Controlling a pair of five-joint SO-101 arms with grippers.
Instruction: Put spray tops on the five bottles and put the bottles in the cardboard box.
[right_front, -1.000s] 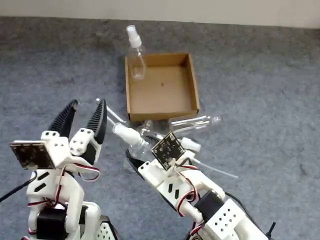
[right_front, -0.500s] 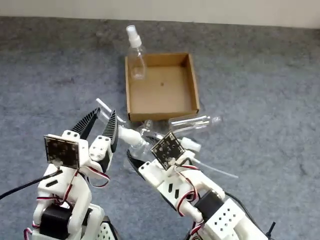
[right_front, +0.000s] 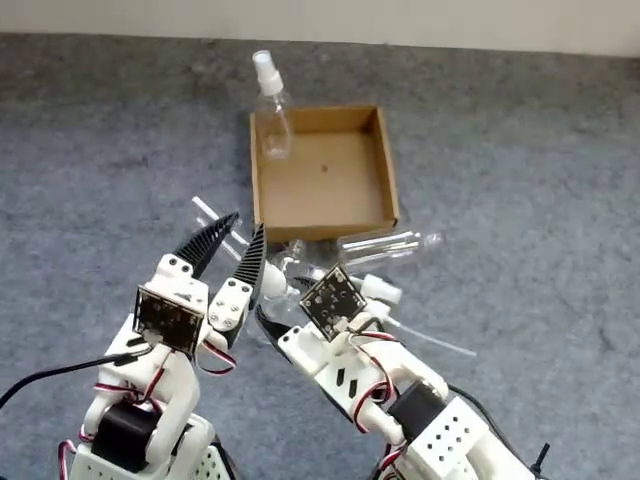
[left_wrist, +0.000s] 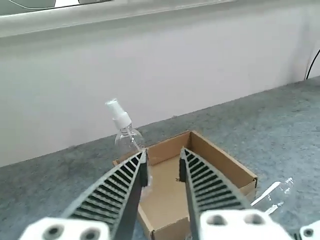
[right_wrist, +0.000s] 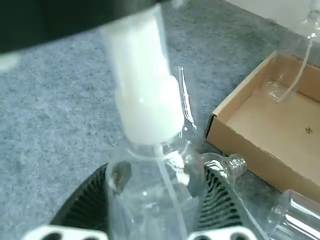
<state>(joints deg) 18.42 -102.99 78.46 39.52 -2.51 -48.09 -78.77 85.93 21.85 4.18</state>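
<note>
By the near edge of the grey, felt-like surface (right_front: 520, 150), the right arm leans forward and to the left. Its right gripper (right_wrist: 159, 205) is clamped on the round, clear body of a bottle (right_wrist: 150, 170), whose white spray top (right_wrist: 145, 110) points left toward the left gripper. The left arm rises beside it, tilted to the right. The left gripper (right_front: 248, 222) holds nothing, its black ribbed fingers a narrow gap apart, right by that spray top; whether they touch it cannot be told. Just past them an open bottle (right_wrist: 227, 165), clear and uncapped, lies at the box's near left corner. A longer lying bottle (right_front: 385, 245) rests along the box's near wall. The box is shallow brown cardboard, square and open-topped. In its far left corner stands an upright bottle (right_front: 272, 120), clear with a white sprayer on it.
</note>
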